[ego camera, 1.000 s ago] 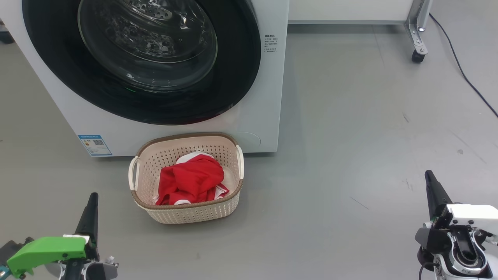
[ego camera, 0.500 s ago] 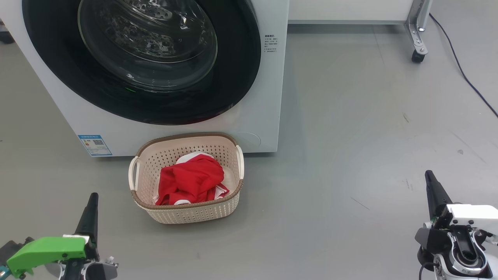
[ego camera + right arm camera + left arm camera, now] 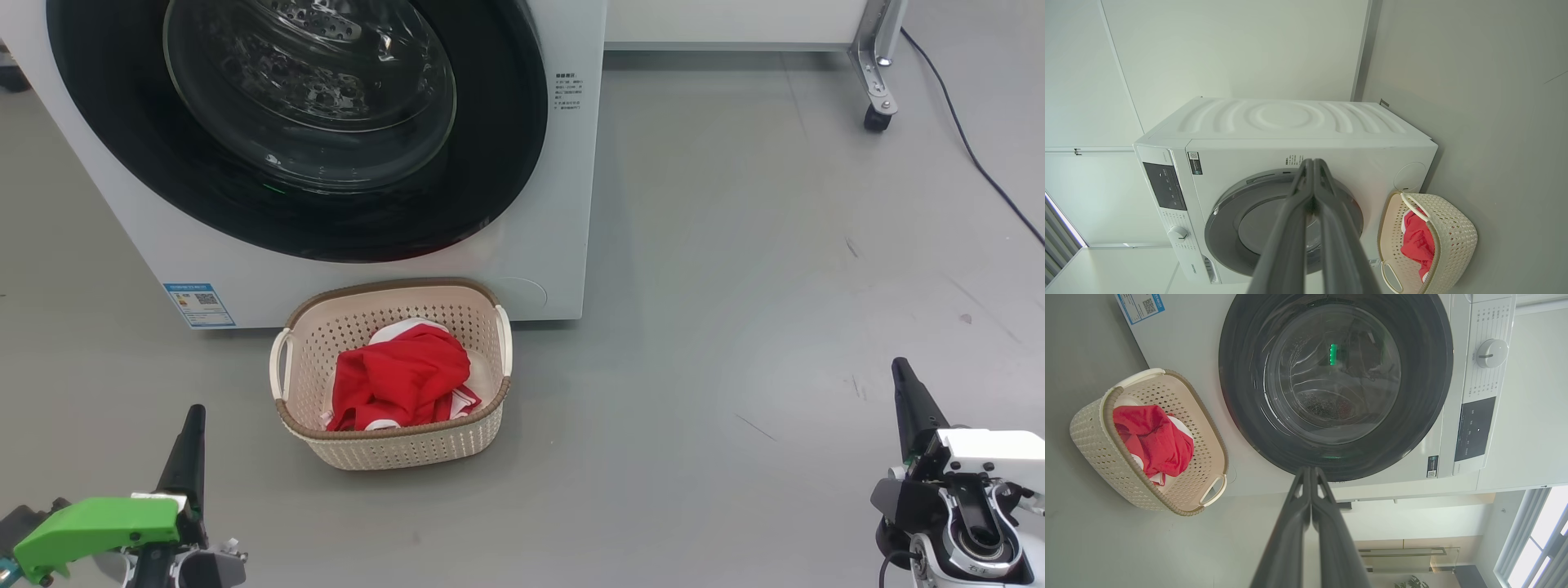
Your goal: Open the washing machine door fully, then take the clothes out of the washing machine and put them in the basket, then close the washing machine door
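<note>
The white washing machine (image 3: 539,204) stands at the upper left with its round black door (image 3: 490,163) flat against the front, shut. The door (image 3: 1425,396) and machine (image 3: 1298,118) also show in the wrist views. On the floor in front sits the cream basket (image 3: 392,449) holding the red clothes (image 3: 400,380). The basket (image 3: 1090,449) with the clothes (image 3: 1155,443) is at the left of the left wrist view, and the basket (image 3: 1453,241) with clothes (image 3: 1414,243) is at the lower right of the right wrist view. My left gripper (image 3: 194,416) is shut and empty at the lower left, short of the basket. My right gripper (image 3: 900,369) is shut and empty at the lower right.
Grey floor (image 3: 735,286) stretches to the right of the machine. A metal frame leg on a caster (image 3: 878,114) and a black cable (image 3: 971,155) lie at the upper right. A blue sticker (image 3: 198,304) marks the machine's lower front.
</note>
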